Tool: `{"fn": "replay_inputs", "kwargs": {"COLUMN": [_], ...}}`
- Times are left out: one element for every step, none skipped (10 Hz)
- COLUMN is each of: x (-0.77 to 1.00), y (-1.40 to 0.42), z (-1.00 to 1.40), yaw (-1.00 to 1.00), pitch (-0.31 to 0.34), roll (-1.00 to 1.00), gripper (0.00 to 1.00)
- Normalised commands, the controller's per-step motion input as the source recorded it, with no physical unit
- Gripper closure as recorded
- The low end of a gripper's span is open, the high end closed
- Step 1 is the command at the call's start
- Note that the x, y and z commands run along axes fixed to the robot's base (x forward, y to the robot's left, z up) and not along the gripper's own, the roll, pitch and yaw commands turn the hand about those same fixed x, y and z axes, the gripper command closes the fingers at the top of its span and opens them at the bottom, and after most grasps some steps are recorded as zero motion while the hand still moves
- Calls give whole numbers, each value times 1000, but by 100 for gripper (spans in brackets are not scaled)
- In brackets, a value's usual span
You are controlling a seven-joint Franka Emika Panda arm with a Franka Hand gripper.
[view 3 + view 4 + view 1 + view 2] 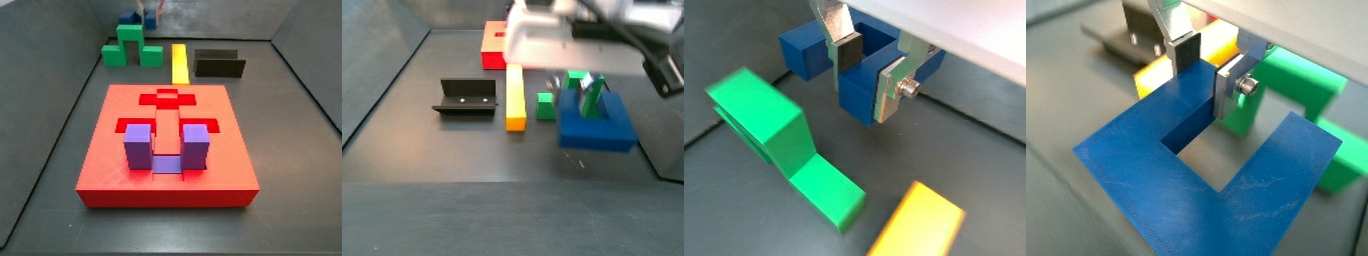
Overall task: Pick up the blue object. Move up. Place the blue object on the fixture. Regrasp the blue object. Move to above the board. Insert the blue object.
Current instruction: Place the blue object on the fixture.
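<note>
- The blue object [596, 125] is held above the dark floor at the far end from the board [167, 150], just beside the green block [580, 85] and apart from the yellow bar [515, 97].
- The gripper [871, 72] is holding it up, and in both wrist views the silver fingers [1235, 92] straddle one prong, narrow and close against its faces. They already press it.
- In a side view the block is well off the floor, though blurred.
- I judge it rigid and fairly light, with smooth, flat faces that could slip under a weak squeeze.
- A prong is a sound place to hold: two parallel faces, narrow enough for the jaws. Gripped off-centre, the block may tilt while carried.
- The fixture [465, 97] stands beyond the yellow bar, free to receive it.
- A purple block [160, 148] already sits in the board.
</note>
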Motion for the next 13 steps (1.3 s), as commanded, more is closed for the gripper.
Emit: {"fn": "replay_inputs", "kwargs": {"x": [763,834,926,1000,937,843,797,780,769,760,743,686,620], "y": [0,-31,-149,-334,-354,-440,-417,-403,-414,-406,-371,-320,-300], "z": [800,789,740,523,351,289,343,383,334,257,183,169,46], "yaw": [-263,-257,-200,0,94,137,100,54,37,3,0,0,0], "pitch": [0,0,0,211,200,194,289,323,337,349,331,249,97], "roll": [-706,-663,-471,-91,-120,-271,-517,-654,-746,-860,-960,-1000,-986], "gripper": [100,100,100,100,100,100,100,100,100,100,100,100,100]}}
